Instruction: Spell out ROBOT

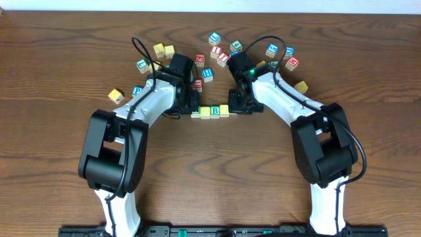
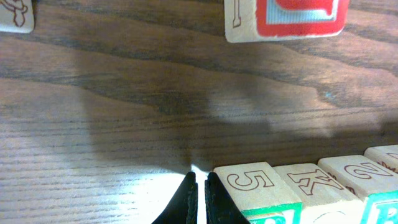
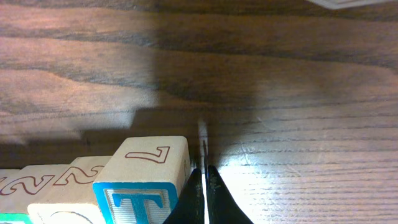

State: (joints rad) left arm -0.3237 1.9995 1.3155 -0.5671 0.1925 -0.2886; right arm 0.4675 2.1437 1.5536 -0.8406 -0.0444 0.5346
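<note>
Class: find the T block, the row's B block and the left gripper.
T block [image 3: 138, 204]: right wrist view, on its blue T face.
B block [image 1: 215, 111]: overhead view, on its top face.
left gripper [image 2: 199, 183]: left wrist view, between its closed fingertips.

Overhead, the B block [image 1: 214, 111] within the block row [image 1: 205, 112] bears a green B on top. Beyond the row, the loose H block [image 1: 207, 74] shows a blue H. In the left wrist view, the row's end 5 block [image 2: 252, 182] carries an outlined 5 on its side, and the K block [image 2: 309, 180] beside it a K. The third block [image 2: 356, 169] reads Z or 2. In the right wrist view, the row's other end, the T block [image 3: 148, 167], has a 7 on its side and a blue T on top.
</note>
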